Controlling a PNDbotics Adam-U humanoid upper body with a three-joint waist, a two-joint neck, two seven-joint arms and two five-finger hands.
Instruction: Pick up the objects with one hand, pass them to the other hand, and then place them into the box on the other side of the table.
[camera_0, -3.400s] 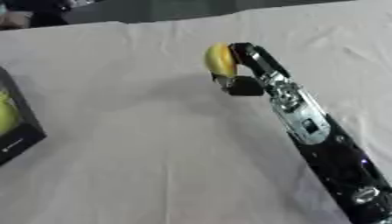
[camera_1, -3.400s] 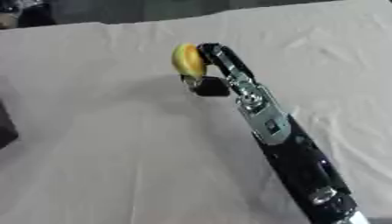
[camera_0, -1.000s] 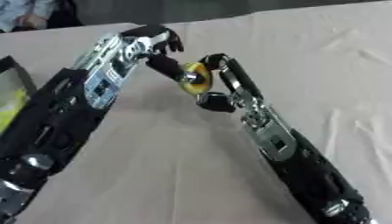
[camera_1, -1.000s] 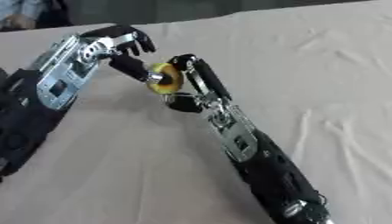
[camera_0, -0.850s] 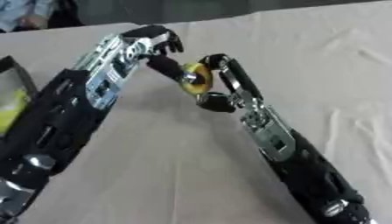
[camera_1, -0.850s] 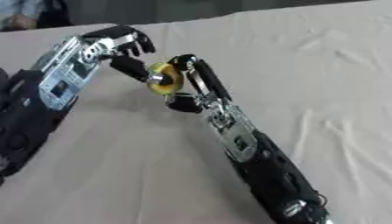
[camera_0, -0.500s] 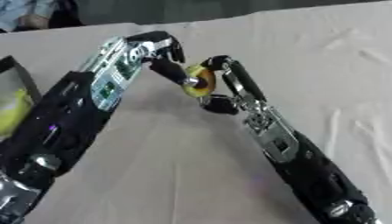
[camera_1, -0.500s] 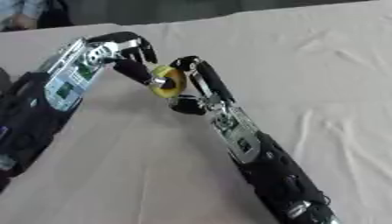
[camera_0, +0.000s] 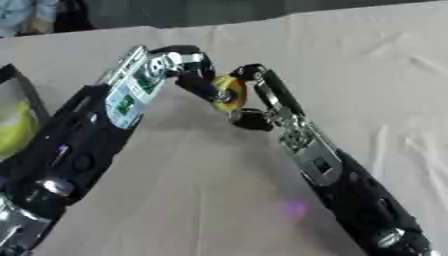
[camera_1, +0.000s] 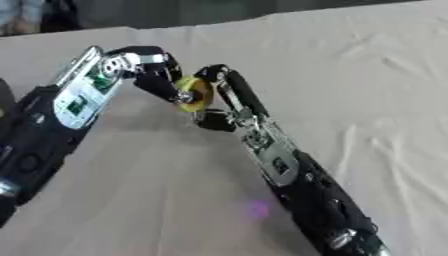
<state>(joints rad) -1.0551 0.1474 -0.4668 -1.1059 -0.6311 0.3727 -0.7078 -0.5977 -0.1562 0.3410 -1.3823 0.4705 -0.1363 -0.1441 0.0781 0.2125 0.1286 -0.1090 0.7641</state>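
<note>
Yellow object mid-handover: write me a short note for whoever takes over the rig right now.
Right hand: fingers curled round the yellow object, held up above the table.
Left hand: fingers at the object from the other side; whether it has a hold cannot be told.
Box: at the table's left edge, something yellow-green inside.
Done: object picked up by the right hand and brought to the left.
Left: left hand closes on the object, right hand lets go, left hand carries it to the box and drops it in.
</note>
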